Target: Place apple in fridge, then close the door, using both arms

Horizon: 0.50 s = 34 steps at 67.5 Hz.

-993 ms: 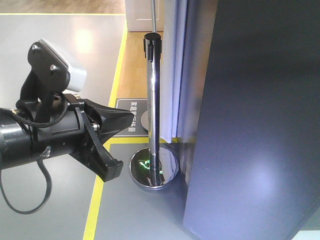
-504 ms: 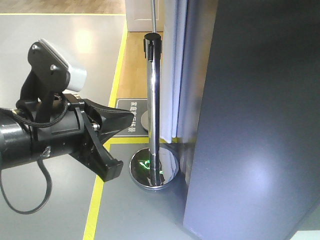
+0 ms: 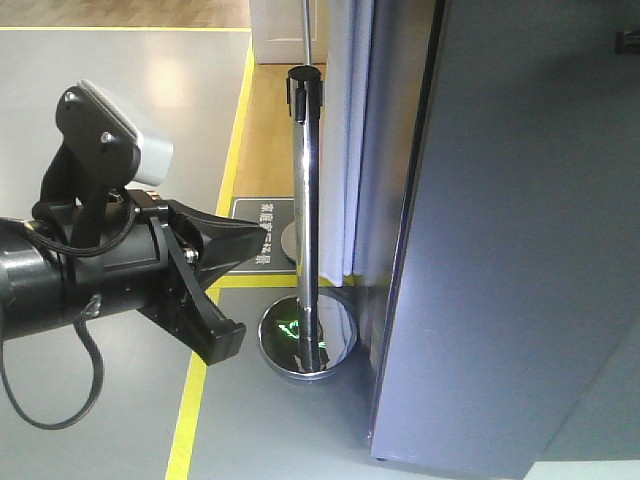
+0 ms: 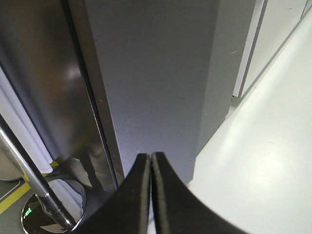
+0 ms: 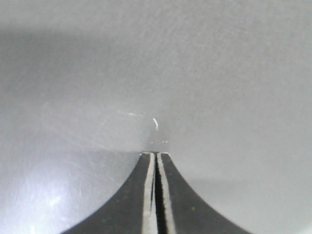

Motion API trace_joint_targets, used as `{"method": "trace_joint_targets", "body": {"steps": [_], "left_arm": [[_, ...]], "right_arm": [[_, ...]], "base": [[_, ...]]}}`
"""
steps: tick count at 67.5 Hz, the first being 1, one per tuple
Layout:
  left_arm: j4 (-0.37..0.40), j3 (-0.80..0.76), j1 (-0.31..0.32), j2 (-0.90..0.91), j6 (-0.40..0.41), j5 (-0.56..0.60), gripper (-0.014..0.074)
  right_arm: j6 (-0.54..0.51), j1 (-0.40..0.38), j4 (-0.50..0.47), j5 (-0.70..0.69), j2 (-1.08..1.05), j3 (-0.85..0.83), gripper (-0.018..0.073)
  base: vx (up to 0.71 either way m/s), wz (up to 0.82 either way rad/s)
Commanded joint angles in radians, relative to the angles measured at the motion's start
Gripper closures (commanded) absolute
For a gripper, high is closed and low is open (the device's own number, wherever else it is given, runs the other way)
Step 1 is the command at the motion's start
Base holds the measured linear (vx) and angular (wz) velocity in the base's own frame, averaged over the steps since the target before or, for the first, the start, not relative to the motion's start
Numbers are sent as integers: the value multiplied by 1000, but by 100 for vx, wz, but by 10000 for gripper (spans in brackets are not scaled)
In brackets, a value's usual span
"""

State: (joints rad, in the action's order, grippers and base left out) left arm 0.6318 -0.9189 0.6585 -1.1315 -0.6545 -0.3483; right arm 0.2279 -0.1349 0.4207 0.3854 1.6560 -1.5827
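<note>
A tall dark grey fridge door point(image 3: 510, 250) fills the right half of the front view, its flat outer face turned toward the camera and its left edge running nearly straight up and down; a thin dark seam separates that edge from the grey side of the fridge point(image 3: 390, 150) behind it. The apple is not visible in any view. At the left of the front view the left arm point(image 3: 70, 280) reaches in from the side, black and jointed, with a looped black cable hanging under it and a small grey-and-white camera block mounted on top. Its left gripper point(image 3: 235, 285) points toward the door without touching it; from this side its two black fingers look apart, but in the left wrist view the same fingers point(image 4: 141, 195) lie pressed together along a thin line, holding nothing, aimed at the door's lower corner above a pale floor point(image 4: 263, 161). In the right wrist view the right gripper point(image 5: 155, 195) also has its jaws closed on nothing, the tips right up against a plain grey surface with faint scratches that takes up the whole picture. Between the left arm and the fridge stands a shiny chrome barrier post point(image 3: 306, 200) on a round mirrored base, resting on grey floor near a yellow floor line point(image 3: 195, 400). Behind the post hangs a white curtain point(image 3: 340, 130).
</note>
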Motion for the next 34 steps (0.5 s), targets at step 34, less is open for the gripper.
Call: {"method": "trace_joint_targets", "body": {"steps": [34], "left_arm": [[21,-27,0,22,6,52,602]], "right_arm": [[-11,-5,-13,-125,-32,-54,561]], "base": [[0,0]]}}
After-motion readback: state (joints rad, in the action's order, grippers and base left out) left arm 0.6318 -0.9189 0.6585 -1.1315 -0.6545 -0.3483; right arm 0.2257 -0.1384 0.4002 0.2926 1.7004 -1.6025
